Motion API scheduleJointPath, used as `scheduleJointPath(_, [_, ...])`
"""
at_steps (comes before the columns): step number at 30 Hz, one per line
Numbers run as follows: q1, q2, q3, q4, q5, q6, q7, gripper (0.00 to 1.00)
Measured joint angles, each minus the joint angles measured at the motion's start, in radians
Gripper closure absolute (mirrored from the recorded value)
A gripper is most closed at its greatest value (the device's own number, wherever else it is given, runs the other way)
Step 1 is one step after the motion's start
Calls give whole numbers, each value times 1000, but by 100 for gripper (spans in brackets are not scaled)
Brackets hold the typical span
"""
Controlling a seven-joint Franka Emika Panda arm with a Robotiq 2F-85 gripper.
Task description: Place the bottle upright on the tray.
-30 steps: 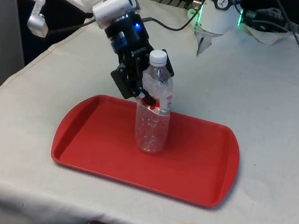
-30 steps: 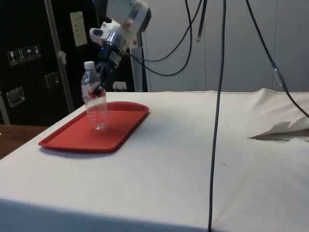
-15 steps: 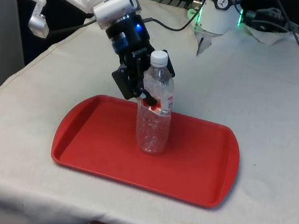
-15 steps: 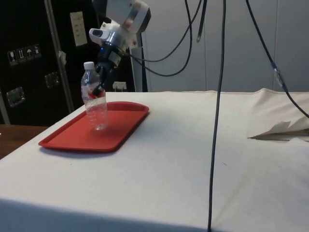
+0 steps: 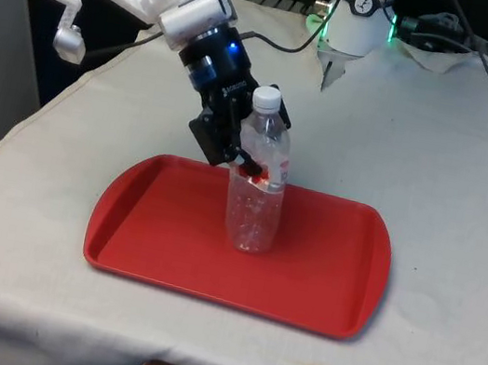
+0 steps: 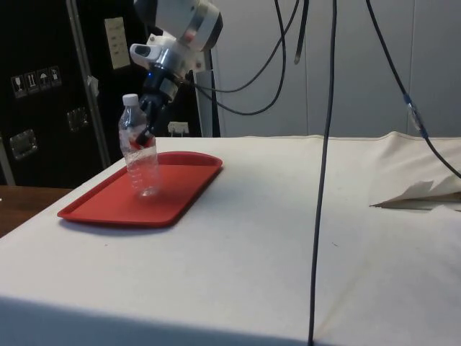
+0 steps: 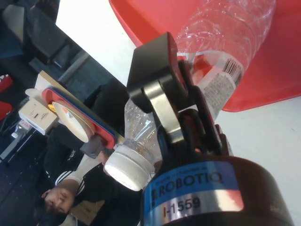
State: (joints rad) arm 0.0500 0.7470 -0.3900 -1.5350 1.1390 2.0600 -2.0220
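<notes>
A clear plastic bottle [image 5: 258, 194] with a white cap stands nearly upright on the red tray [image 5: 323, 272], its base resting on the tray floor near the middle. My gripper [image 5: 247, 157] is shut on the bottle's upper half at the red-and-white label, reaching in from the front view's left. From the side, the bottle [image 6: 140, 158] leans slightly on the tray [image 6: 101, 205], with the gripper [image 6: 148, 131] at its label. In the wrist view a black finger [image 7: 157, 80] presses against the bottle [image 7: 225, 33], whose cap [image 7: 124, 172] points toward the camera.
White cloth surrounds the tray on all sides. Cables [image 6: 324, 144] hang down over the table in the side view, and crumpled paper [image 6: 421, 194] lies at its far right. A person [image 7: 61, 197] sits beyond the table edge in the wrist view.
The gripper has carried the bottle slightly toward the front view's right. The bottle leans about as much as before, base still on the tray.
</notes>
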Motion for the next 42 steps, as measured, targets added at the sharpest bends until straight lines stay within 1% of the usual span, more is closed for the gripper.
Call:
scheduleJointPath(5, [3, 0, 0, 0, 0, 2, 0, 100])
scheduleJointPath(7, [3, 0, 0, 0, 0, 2, 0, 91])
scheduleJointPath(8, [3, 0, 0, 0, 0, 2, 0, 91])
scheduleJointPath(11, [4, -1, 0, 1, 0, 2, 0, 74])
scheduleJointPath(12, [4, -1, 0, 0, 0, 2, 0, 66])
scheduleJointPath(13, [4, 0, 0, 0, 0, 2, 0, 51])
scheduleJointPath(16, [5, 0, 0, -1, 0, 2, 0, 28])
scheduleJointPath(17, [5, 0, 0, -1, 0, 2, 0, 28])
scheduleJointPath(20, [5, 0, 0, -1, 0, 2, -1, 6])
scheduleJointPath(21, [5, 0, 0, -1, 0, 2, -1, 0])
scheduleJointPath(42, [7, 0, 0, -1, 2, -7, -1, 0])
